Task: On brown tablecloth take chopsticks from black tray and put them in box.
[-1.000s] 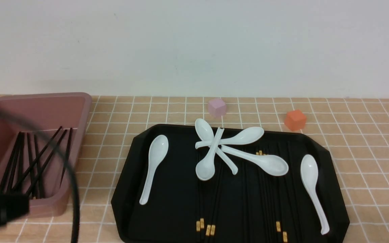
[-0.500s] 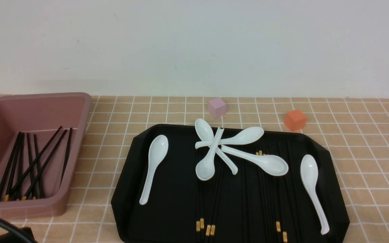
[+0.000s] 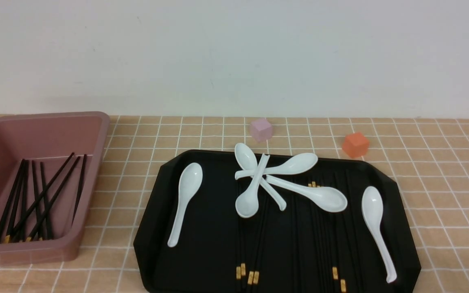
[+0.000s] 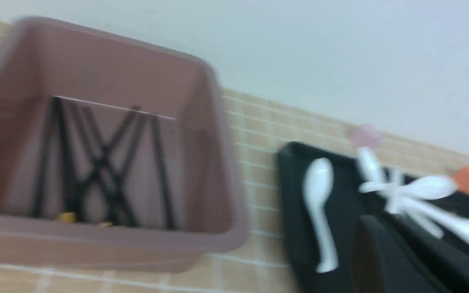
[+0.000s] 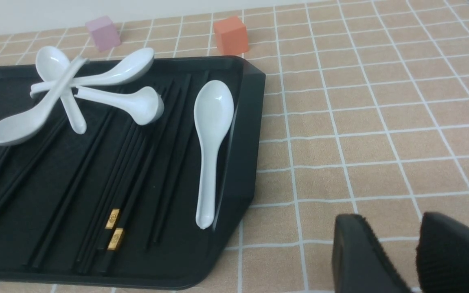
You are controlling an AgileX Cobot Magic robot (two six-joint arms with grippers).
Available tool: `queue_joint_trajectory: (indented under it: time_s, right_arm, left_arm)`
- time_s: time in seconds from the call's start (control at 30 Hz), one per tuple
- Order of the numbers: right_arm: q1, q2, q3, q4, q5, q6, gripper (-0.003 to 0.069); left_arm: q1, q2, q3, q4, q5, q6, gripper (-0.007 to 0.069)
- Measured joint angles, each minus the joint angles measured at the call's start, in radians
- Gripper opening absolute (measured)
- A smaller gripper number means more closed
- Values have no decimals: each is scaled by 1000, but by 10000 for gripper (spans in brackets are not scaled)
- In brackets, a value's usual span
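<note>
Pressed together and empty, the left gripper [image 4: 385, 248] hangs near the black tray [image 3: 157, 228], its wrist picture blurred. The right gripper [image 5: 415, 256] hovers over bare brown tablecloth [image 3: 442, 195] beside the tray's edge, its jaws slightly parted with a thin gap, holding nothing. Several chopsticks [image 3: 35, 203] lie in the box [image 3: 96, 134] at nine o'clock from the tray; more chopsticks [image 3: 324, 240] remain on the tray among six white spoons [image 3: 185, 199]. A pink cube [image 3: 261, 129] and an orange cube [image 3: 355, 144] sit at twelve and one o'clock. No writing is legible anywhere.
</note>
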Motion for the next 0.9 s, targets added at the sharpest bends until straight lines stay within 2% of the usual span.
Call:
queue_joint_trajectory:
  time_s: [0.07,0.13,0.17,0.23,0.33,0.47,0.9]
  right_arm:
    - [0,0,0,0,0,0,240]
    - [0,0,0,0,0,0,240]
    - [0,0,0,0,0,0,240]
    - [0,0,0,0,0,0,240]
    - [0,0,0,0,0,0,240]
    - [0,0,0,0,0,0,240]
    - [0,0,0,0,0,0,240]
  left_arm:
    - [-45,-83,73,165,-17,-123,-13]
    - [-72,-135,124,260,-27,-217,-13]
    - [-91,-157,154,332,-38,-300,-13]
    - [-114,-173,208,424,-57,-419,-13]
    - [-132,-178,241,496,-51,-507,-13]
    - [-160,-178,245,553,-6,-552,-13]
    - [-174,-178,247,567,6,-561,-13]
